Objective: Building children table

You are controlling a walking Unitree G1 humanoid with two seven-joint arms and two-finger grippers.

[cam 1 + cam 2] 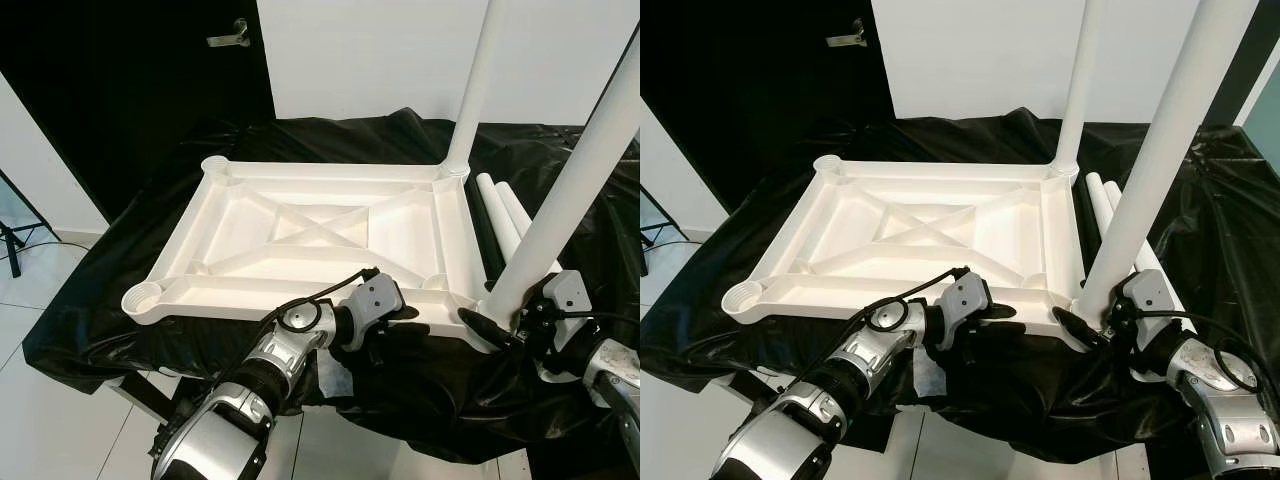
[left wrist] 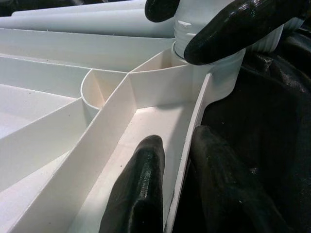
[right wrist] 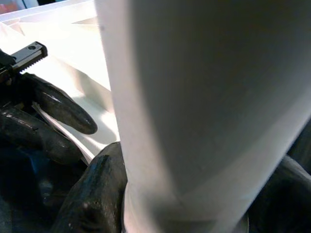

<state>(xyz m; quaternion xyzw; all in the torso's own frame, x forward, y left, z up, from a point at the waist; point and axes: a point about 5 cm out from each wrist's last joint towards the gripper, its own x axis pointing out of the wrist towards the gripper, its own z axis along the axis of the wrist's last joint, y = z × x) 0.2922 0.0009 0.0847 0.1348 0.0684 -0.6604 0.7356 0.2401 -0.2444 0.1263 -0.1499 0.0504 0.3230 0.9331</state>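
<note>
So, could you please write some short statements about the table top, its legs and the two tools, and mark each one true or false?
1. The white table top lies upside down on a black sheet. True.
2. All four legs stand in their sockets. False: two legs stand, the far leg and the near leg; two spare legs lie beside the top.
3. The right tool grips the near leg at its base. True.
4. The left tool hangs free above the top. False: it clamps the top's near edge wall.
5. The near-left socket is empty. True.
</note>
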